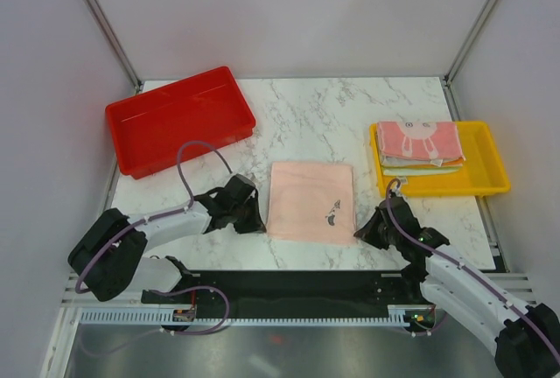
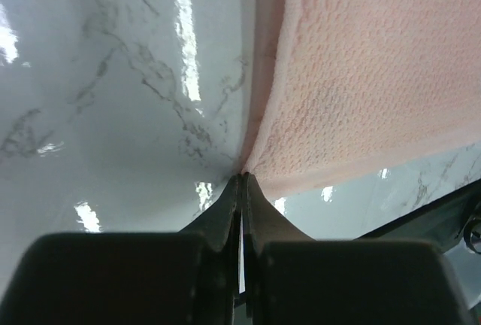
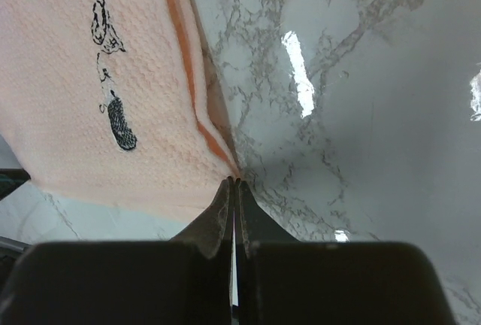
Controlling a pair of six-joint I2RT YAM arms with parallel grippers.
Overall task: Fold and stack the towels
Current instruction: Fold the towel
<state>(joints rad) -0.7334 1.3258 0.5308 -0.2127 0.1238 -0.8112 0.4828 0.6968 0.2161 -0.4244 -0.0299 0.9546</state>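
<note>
A plain peach-pink towel [image 1: 311,200] with a small dark embroidered mark lies flat on the marble table, in the middle near the front. My left gripper [image 1: 254,220] is shut at its near left corner; in the left wrist view the fingertips [image 2: 243,176] pinch the corner of the towel [image 2: 361,77]. My right gripper [image 1: 363,234] is shut at the near right corner; in the right wrist view the tips [image 3: 234,180] pinch the edge of the towel [image 3: 98,92]. A stack of folded towels, the pink bunny one [image 1: 420,140] on top, lies in the yellow tray [image 1: 490,181].
A red tray [image 1: 179,120] stands at the back left with nothing in it. The yellow tray is at the right edge. White walls enclose the marble table [image 1: 332,107] on three sides. A black rail runs along the near edge.
</note>
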